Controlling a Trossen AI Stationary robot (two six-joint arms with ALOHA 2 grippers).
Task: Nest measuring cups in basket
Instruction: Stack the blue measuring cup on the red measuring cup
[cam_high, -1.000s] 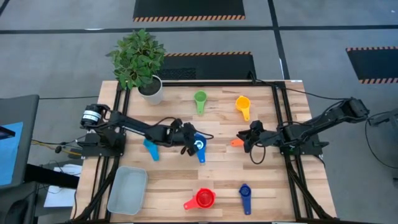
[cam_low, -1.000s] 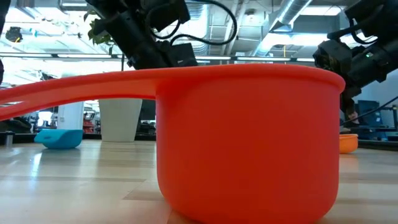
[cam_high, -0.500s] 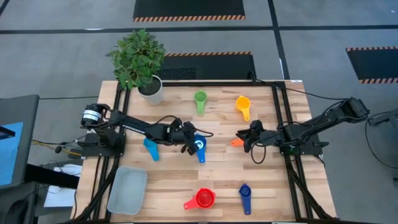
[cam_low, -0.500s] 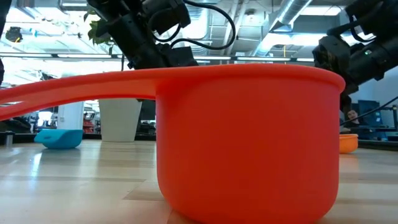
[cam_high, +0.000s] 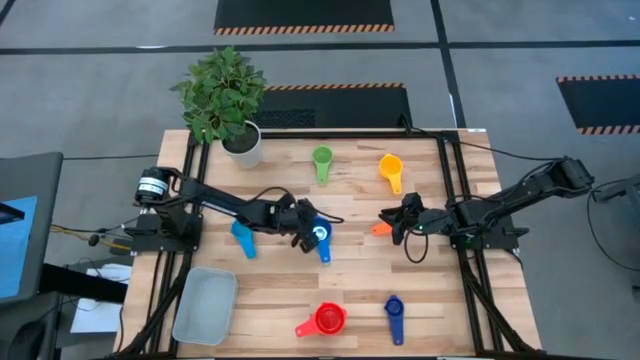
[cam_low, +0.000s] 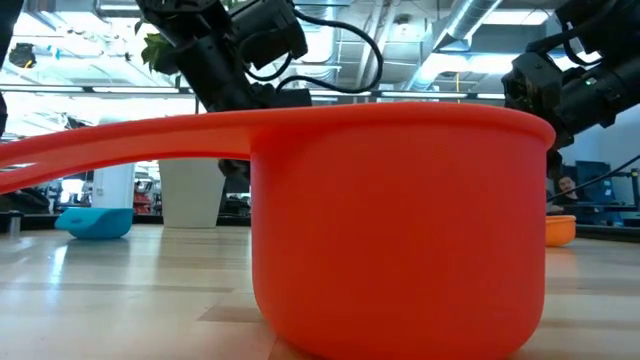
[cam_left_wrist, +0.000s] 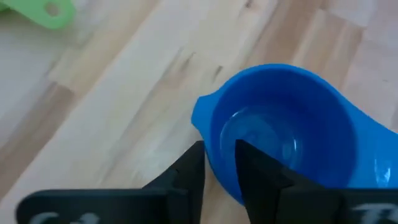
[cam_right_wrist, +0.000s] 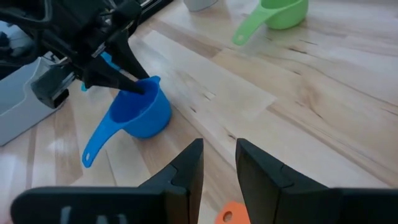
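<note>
My left gripper (cam_high: 306, 228) is closing on the blue cup (cam_high: 319, 237) near the table's middle. The light blue cup (cam_high: 243, 239) lies to its left. My right gripper (cam_high: 393, 224) hangs part open just above the small orange cup (cam_high: 379, 229), whose handle (cam_right_wrist: 228, 216) shows beneath its fingers. The green cup (cam_high: 322, 160) and the yellow cup (cam_high: 390, 170) lie toward the far edge. The red cup (cam_high: 325, 320) and the dark blue cup (cam_high: 394, 313) lie near the front edge. The grey-blue basket (cam_high: 205, 306) sits at the near left corner. The red cup (cam_low: 400, 230) fills the low view and hides the blue cup there. My left gripper straddles the blue cup's wall at its rim (cam_left_wrist: 210, 155), on the side away from the handle. One finger (cam_left_wrist: 258, 177) is inside the bowl and the other (cam_left_wrist: 186, 174) is outside. The fingers slant down from the table's left. The cup's base seems to rest on the table (cam_right_wrist: 144, 127).
A white pot with a green plant (cam_high: 240, 140) stands at the far left corner. Black frame rails (cam_high: 452, 200) run along the table's left and right sides. Bare wood lies between the two grippers and ahead of the basket.
</note>
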